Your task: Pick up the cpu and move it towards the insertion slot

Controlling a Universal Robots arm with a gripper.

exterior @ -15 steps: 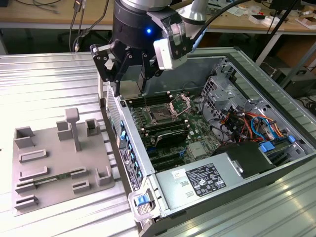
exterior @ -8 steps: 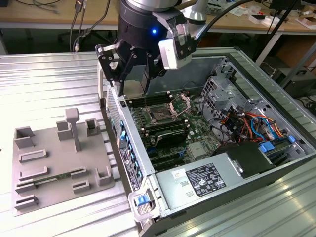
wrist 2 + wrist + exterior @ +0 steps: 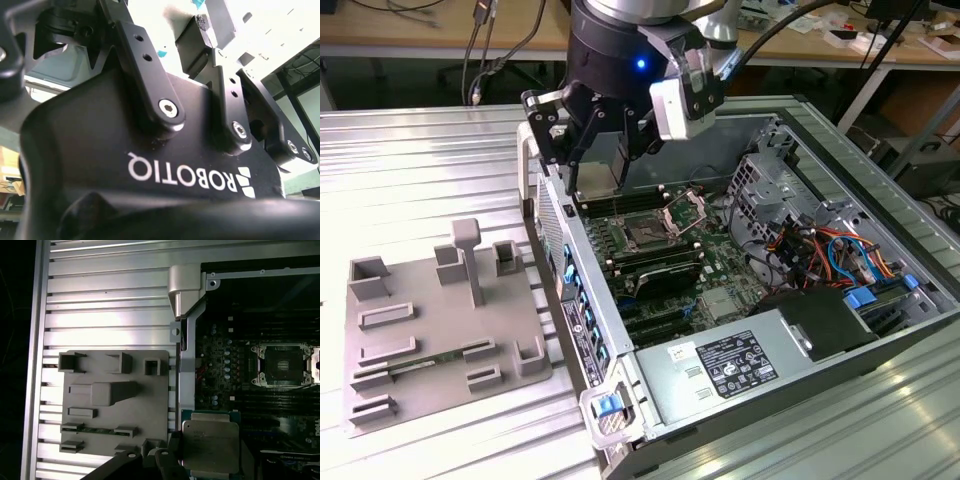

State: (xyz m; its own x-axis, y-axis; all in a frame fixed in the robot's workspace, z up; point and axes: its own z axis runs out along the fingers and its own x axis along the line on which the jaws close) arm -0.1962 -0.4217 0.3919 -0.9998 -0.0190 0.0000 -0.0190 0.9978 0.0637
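Exterior view first, largest to smallest: open computer case [image 3: 840, 330] spread beneath and beyond the fingers, its near side wall [image 3: 575, 290] almost directly under them; grey plastic tray [image 3: 420, 345] on the ribbed metal table [image 3: 410, 170], well off to the outer side of the fingers and carrying no chip where its bare surface shows; green motherboard [image 3: 715, 255] below the fingers on the inner side of that wall; insertion slot [image 3: 646, 236] near the fingers but lower and further into the case, dark centre uncovered, hinged silver bracket [image 3: 686, 210] tipped up beside it. Gripper [image 3: 600, 180] raised above the wall's top edge, fingers [image 3: 167, 465] part open and clamped on the cpu [image 3: 603, 172], held flat between the tips. Same chip in the first wrist view as a silvery square [image 3: 210, 445] just ahead of the fingers, over the strip of board right beside the case wall [image 3: 185, 385], with the socket [image 3: 282, 365] apart from it across the board and the tray [image 3: 150, 405] on the far side of the wall. Judged mid-carry: pick done, chip already across the wall, not yet over the socket. Judged to call for a short level travel from the fingers toward the socket, height kept until the chip's edges square up with the silver frame. Room open above the board between fingers and socket; tight spots likely the upright bracket and the black memory slots [image 3: 660, 268] bordering the socket, and the wall edge close under the fingers.
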